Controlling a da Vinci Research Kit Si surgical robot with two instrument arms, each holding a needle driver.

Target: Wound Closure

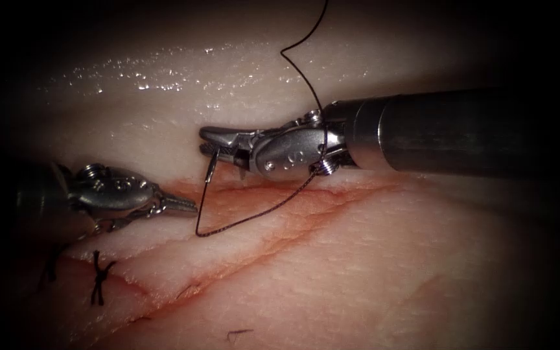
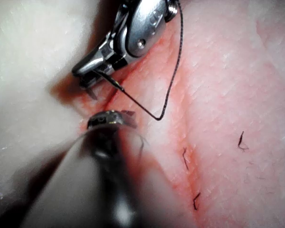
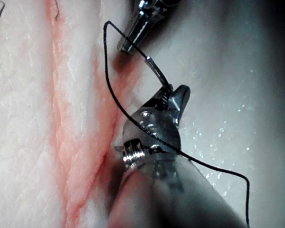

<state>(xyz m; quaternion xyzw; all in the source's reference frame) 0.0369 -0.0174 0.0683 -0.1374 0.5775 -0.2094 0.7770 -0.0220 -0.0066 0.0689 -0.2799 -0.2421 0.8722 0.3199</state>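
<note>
Right tool grips needle above the cut, left tool empty beside it.

Right tool [image 1: 218, 144] has its jaws closed on the needle [image 1: 211, 167] away from its thread end; the needle hangs free of the tissue [image 1: 371, 259], pointing down toward the cut [image 1: 273, 194]. Thread [image 1: 254, 217] runs from the needle down onto the tissue and back up over the right tool's wrist. Left tool [image 1: 186, 206], jaws closed on nothing, lies left of and below the needle, tip aimed toward it. Two finished stitches sit at the cut's left end.
</note>
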